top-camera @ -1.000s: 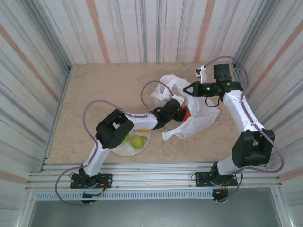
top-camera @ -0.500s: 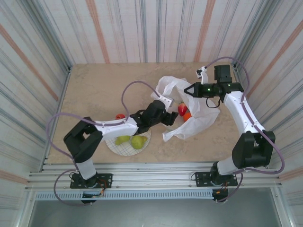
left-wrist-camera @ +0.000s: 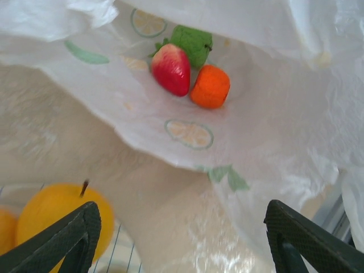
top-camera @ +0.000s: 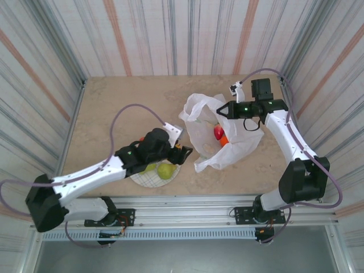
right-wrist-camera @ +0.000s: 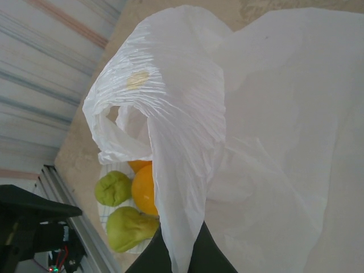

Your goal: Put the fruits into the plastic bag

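Note:
The white plastic bag (top-camera: 239, 142) lies right of centre, its mouth held up by my right gripper (top-camera: 223, 110), which is shut on the bag's edge (right-wrist-camera: 170, 170). Inside the bag lie a red fruit (top-camera: 218, 132), an orange one (top-camera: 224, 140) and a green one (left-wrist-camera: 192, 44). My left gripper (top-camera: 181, 151) hovers open between the bag and the plaid plate (top-camera: 141, 179), with nothing between its fingers (left-wrist-camera: 57, 239). On the plate rest a green pear (top-camera: 165, 170), a green apple (top-camera: 149, 166) and an orange (left-wrist-camera: 57, 213). A red apple (top-camera: 142, 138) peeks out behind the left arm.
Striped walls close in the beige table (top-camera: 114, 102) on three sides. A metal rail (top-camera: 182, 207) runs along the near edge. The left arm's purple cable (top-camera: 136, 108) loops over the table's left part.
My left arm has drawn back out of the bag's mouth toward the plate, jaws open. The red and orange fruits stay in the bag. The right gripper has kept its hold and shifted slightly left.

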Controlling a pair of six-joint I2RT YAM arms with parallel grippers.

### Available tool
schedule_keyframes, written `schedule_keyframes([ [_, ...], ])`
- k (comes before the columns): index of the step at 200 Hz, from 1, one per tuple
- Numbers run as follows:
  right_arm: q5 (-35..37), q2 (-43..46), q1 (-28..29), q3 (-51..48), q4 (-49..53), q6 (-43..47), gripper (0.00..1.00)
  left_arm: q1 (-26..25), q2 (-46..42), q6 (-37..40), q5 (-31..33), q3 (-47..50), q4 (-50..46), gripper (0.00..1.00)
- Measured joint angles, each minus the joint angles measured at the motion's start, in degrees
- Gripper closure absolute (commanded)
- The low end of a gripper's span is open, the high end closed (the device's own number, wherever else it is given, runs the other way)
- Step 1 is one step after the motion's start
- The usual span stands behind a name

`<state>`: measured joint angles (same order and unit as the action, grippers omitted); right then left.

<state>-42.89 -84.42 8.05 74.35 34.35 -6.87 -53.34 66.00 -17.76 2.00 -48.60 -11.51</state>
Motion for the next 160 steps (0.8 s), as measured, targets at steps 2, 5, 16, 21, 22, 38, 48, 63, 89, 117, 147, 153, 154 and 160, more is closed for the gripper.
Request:
schedule_keyframes([
  [2,0.04,0.00,0.11,0.00,0.02,0.02,1.00,0.07,-0.66,-0.15,0.15,0.15,-0.76,0.20],
  [5,0.04,0.00,0.20,0.00,0.04,0.02,1.00,0.13,-1.60,-0.28,0.42,0.31,-1.81,0.20],
  [16,0.07,0.00,0.37,0.00,0.07,0.04,1.00,0.96,-4.59,-0.94,1.16,0.63,-5.84,0.20],
  [21,0.07,0.00,0.52,0.00,0.07,0.04,1.00,1.53,-5.81,-1.38,1.55,0.66,-7.74,0.20],
  [22,0.07,0.00,0.57,0.00,0.07,0.04,1.00,1.60,-5.97,-1.44,1.62,0.66,-8.00,0.20],
  [38,0.31,0.00,0.90,0.00,0.09,0.04,1.00,4.13,-9.31,-2.80,2.69,0.66,-13.88,0.19],
  [48,0.61,0.00,1.40,0.00,0.07,0.07,1.00,6.05,-10.93,-3.69,3.17,0.63,-17.55,0.18],
  [63,0.90,0.00,2.54,0.04,0.07,0.07,1.00,9.03,-12.46,-4.98,3.61,0.61,-22.77,0.16],
  [89,0.90,-1.14,4.96,1.38,0.44,0.07,1.00,15.39,-12.83,-7.10,2.58,0.61,-30.95,0.16],
  [117,0.90,-2.43,6.71,2.84,0.44,0.07,1.00,18.51,-11.98,-8.50,1.70,0.61,-37.44,0.14],
  [147,0.90,-2.69,7.34,3.37,0.44,0.07,1.00,18.53,-9.81,-9.57,0.00,0.74,-39.41,0.14],
  [153,0.90,-2.69,7.37,3.43,0.44,0.07,1.00,18.53,-9.18,-9.60,-0.07,0.79,-39.41,0.14],
  [154,0.90,-2.69,7.37,3.43,0.44,0.07,1.00,18.53,-8.96,-9.60,-0.09,0.85,-39.36,0.14],
  [160,0.90,-2.69,7.37,3.45,0.42,0.07,1.00,18.53,-8.24,-9.57,-0.07,1.01,-39.10,0.14],
])
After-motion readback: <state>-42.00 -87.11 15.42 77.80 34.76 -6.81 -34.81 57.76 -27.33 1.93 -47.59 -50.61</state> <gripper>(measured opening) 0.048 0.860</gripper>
